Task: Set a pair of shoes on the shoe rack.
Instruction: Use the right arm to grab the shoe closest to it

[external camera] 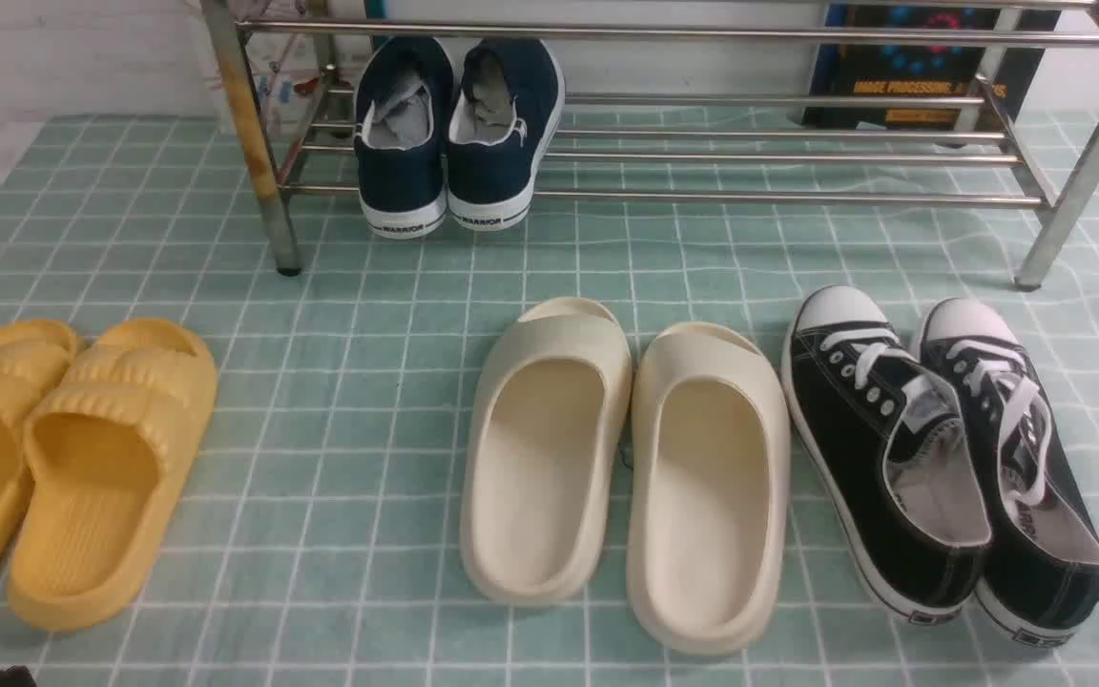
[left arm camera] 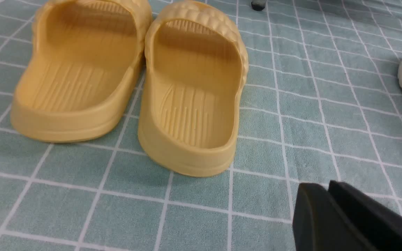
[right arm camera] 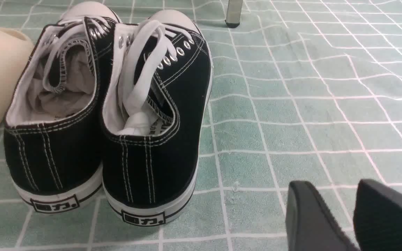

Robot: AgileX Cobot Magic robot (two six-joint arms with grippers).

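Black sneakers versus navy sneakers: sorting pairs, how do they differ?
The black sneakers have white laces and toe caps; the navy sneakers show neither. The black sneakers stand on the checked cloth; the navy sneakers sit on the shoe rack. Both pairs point heels toward the robot.

2 blk sneakers point(external camera: 855, 429), 2 navy sneakers point(external camera: 397, 172), 2 cream slippers point(external camera: 549, 458), 2 yellow slippers point(external camera: 101, 477), 1 rack point(external camera: 702, 197).
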